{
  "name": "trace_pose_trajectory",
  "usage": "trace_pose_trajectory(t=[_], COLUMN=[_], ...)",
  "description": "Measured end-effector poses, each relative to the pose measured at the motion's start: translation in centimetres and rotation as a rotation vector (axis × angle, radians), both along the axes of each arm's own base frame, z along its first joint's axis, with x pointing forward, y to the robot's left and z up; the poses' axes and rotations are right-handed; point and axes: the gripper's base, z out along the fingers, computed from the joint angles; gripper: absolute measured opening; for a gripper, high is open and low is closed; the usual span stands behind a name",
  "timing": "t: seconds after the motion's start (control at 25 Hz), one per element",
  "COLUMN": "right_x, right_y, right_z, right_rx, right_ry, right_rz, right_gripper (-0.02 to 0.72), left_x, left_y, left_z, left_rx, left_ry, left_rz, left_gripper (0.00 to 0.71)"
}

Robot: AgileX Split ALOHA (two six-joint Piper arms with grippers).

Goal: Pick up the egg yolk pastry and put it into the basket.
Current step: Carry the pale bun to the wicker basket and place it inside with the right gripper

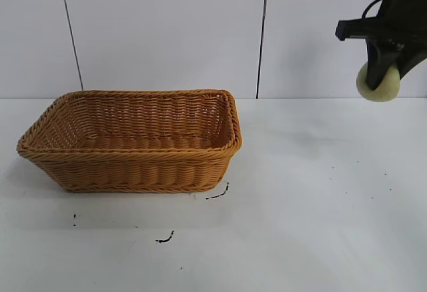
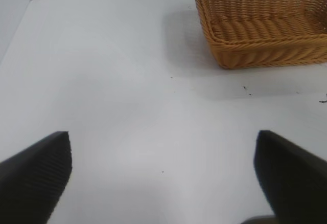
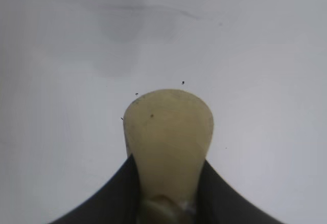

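My right gripper (image 1: 381, 72) hangs high at the right of the exterior view, well above the table, shut on the pale yellow egg yolk pastry (image 1: 378, 82). In the right wrist view the egg yolk pastry (image 3: 168, 132) is squeezed between the two dark fingers (image 3: 115, 193) and bulges out past their tips. The orange-brown wicker basket (image 1: 133, 172) stands on the table at the left, with nothing visible inside it. My left gripper (image 2: 163, 178) is open over bare table, with the basket (image 2: 265, 55) some way beyond it.
The white table (image 1: 320, 192) carries small dark marks (image 1: 165, 239) in front of the basket. A white panelled wall (image 1: 167, 32) closes the back.
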Motion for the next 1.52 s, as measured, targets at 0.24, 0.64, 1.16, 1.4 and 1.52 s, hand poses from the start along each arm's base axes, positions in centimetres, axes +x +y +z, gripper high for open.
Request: trace_pose_trajectory(t=[0.24, 0.64, 1.16, 1.4, 1.52], right_x=[0.6, 0.4, -2.9, -4.3, -4.4], right_y=[0.5, 6.5, 18.8, 23.8, 26.1], right_z=[2.3, 4.3, 5.1, 3.4, 1.1], right_rx=[0.004, 0.021, 0.092, 0.123, 0.132], right_ry=[-0.055, -0.149, -0.309, -0.344, -0.346], right_rz=[0.012, 0.154, 0.442, 0.551, 0.591], right_gripper=[0.169, 0.169, 0.169, 0.169, 0.169], left_x=[0.0, 0.0, 0.0, 0.0, 0.0], left_y=[0.0, 0.0, 0.0, 0.0, 0.0], left_z=[0.0, 0.0, 0.0, 0.0, 0.0], left_rx=[0.0, 0.0, 0.0, 0.0, 0.0], left_ry=[0.0, 0.0, 0.0, 0.0, 0.0], left_rz=[0.0, 0.0, 0.0, 0.0, 0.0], left_gripper=[0.697, 0.697, 0.697, 0.697, 0.697])
